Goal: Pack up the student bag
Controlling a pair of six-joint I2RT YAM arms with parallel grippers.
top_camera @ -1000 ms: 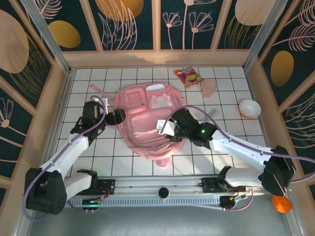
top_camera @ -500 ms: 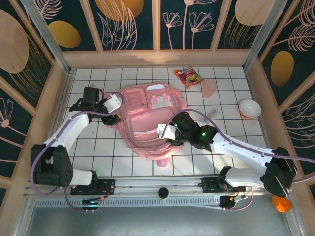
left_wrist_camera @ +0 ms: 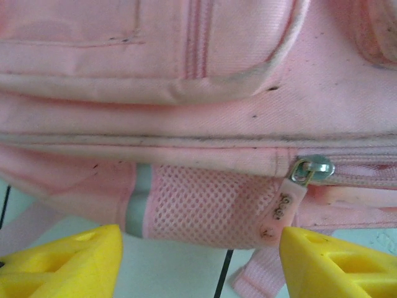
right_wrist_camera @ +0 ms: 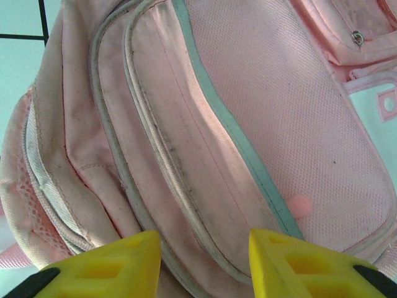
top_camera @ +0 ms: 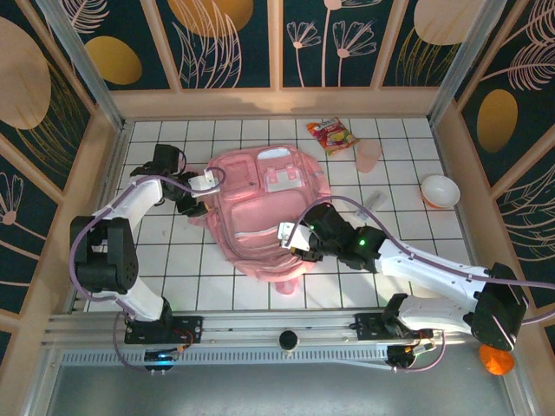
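Mid-table on the white tiles (top_camera: 156,251): student bag (top_camera: 260,212), front face up. Left gripper (top_camera: 201,186) sits at the bag's left edge, yellow fingers (left_wrist_camera: 68,264) wide apart, nothing between them. Its wrist view faces the mesh side pocket (left_wrist_camera: 198,208) and a metal zipper pull (left_wrist_camera: 312,167) with a pink tab (left_wrist_camera: 282,211); tab marking too small to read. Right gripper (top_camera: 290,243) is over the bag's lower front pocket (right_wrist_camera: 267,124), jaws partly apart, clamping nothing visible. Far side: snack packet (top_camera: 332,135), print unreadable; pink cup (top_camera: 369,156) just beside it; white bowl (top_camera: 440,191) near the right wall.
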